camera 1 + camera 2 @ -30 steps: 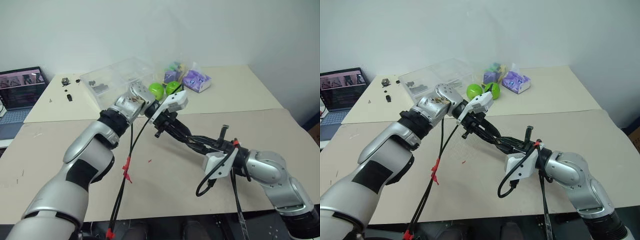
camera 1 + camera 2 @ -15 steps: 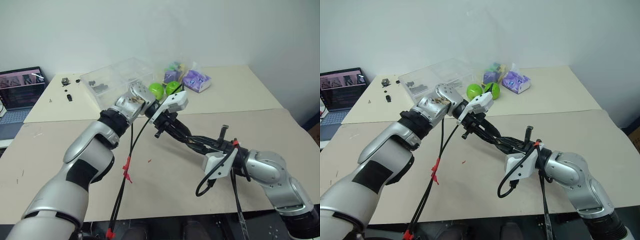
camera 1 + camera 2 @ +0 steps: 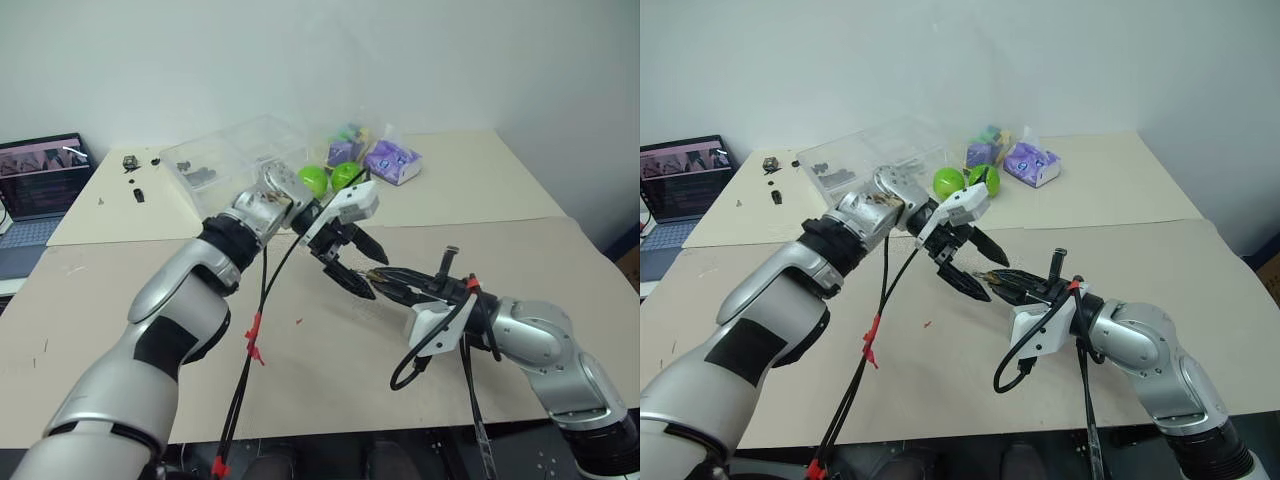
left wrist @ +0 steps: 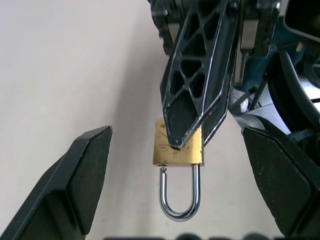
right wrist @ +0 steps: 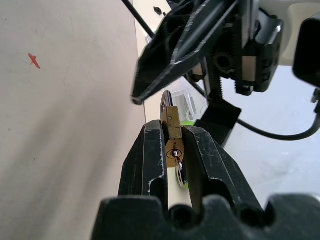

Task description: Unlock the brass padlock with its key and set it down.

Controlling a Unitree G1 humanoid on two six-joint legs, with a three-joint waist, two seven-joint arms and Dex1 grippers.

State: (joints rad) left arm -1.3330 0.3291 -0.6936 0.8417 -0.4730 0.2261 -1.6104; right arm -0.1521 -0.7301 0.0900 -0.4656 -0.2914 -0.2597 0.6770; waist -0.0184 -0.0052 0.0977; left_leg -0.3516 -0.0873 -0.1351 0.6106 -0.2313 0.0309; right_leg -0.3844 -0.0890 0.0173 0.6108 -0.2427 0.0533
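The left gripper (image 4: 170,192) has just sprung wide, letting go of the padlock (image 4: 178,150), which stays pinched in the right gripper (image 5: 172,150), shackle apparently unlocked, ready for setting down.

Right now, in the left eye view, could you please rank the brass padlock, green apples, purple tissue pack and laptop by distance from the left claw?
1. Brass padlock, just beside the open left claw.
2. Green apples, behind it.
3. Purple tissue pack, farther back, rightward.
4. Laptop, far left edge.

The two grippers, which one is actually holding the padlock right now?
The right gripper: its fingers pinch the brass padlock. The left gripper stands wide open around it, touching nothing.
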